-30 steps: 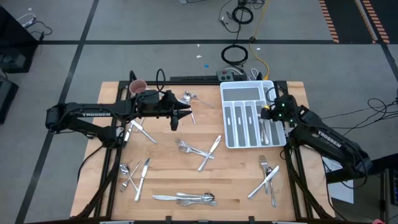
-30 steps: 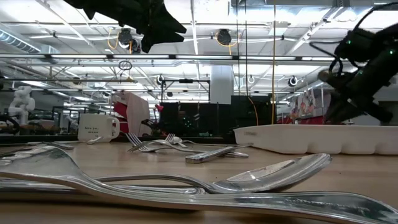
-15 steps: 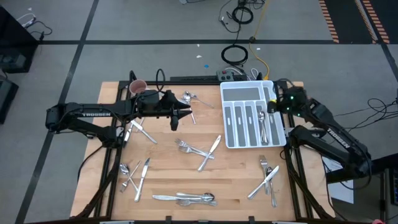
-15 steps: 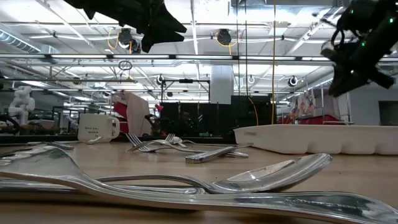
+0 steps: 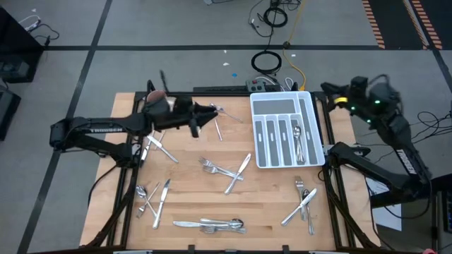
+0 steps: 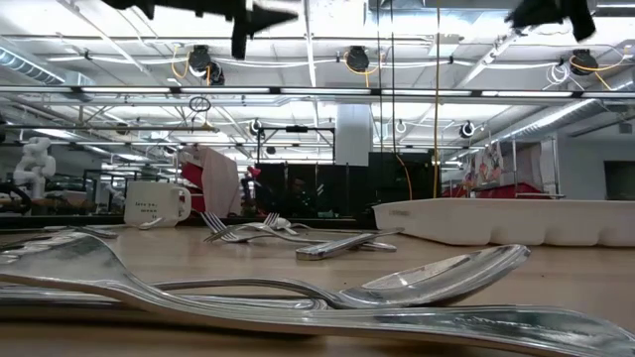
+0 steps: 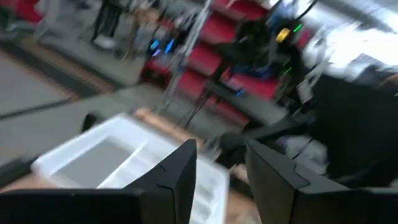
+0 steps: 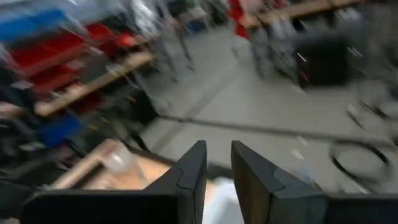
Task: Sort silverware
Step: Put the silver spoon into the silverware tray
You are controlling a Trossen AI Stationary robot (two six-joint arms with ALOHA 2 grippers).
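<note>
The silverware lies scattered on the wooden table point(image 5: 268, 212): forks and a knife point(image 5: 224, 171) at the middle, more pieces at the near edge point(image 5: 212, 224), the near left point(image 5: 152, 199), the near right point(image 5: 304, 203) and the far side point(image 5: 215, 111). Spoons point(image 5: 300, 141) lie in the white tray point(image 5: 286, 106). My left gripper point(image 5: 210, 113) hangs open above the far left, pointing level at the tray point(image 7: 124, 155), with nothing between its fingers point(image 7: 221, 155). My right gripper point(image 5: 326, 88) is raised high past the tray's far right corner, its fingers point(image 8: 217, 155) a little apart and empty.
A pink-and-white mug point(image 5: 155, 97) stands at the far left corner, close beside the left arm, and shows in the low view as the mug point(image 6: 157, 203). Cables and a power strip point(image 5: 265, 85) lie beyond the far edge. Bare wood shows between the middle pieces and the tray.
My right gripper has risen fast from just above the tray's right compartment to high over the table's far right corner, tipping up to about level and rolling. My left gripper has lifted a little, tipped up and rolled. No silverware has moved.
</note>
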